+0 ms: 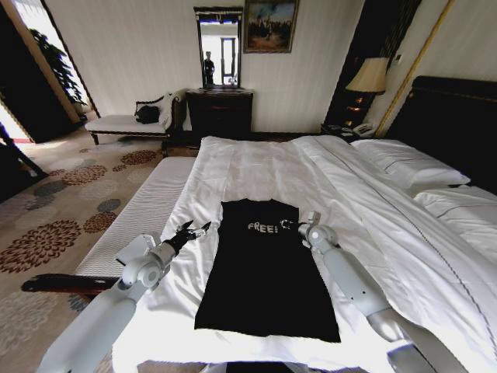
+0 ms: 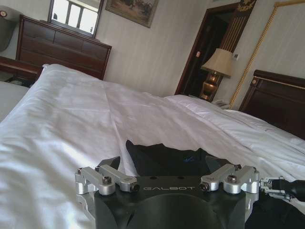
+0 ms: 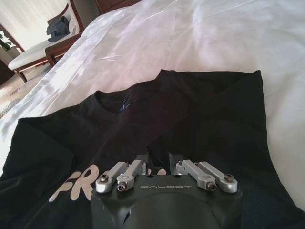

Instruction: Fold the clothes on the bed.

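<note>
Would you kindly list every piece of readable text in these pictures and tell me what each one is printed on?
"FREE!" in pale letters on the chest of the black T-shirt, lying on the bed.
"GALBOT" on the body of the left gripper.
"GALBOT" on the body of the right gripper.
The framed picture on the wall shows no readable text.

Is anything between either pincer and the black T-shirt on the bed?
Nothing visible. The black T-shirt lies flat on the bed; the left pincer hovers at its left shoulder edge and the right pincer at its right shoulder.
</note>
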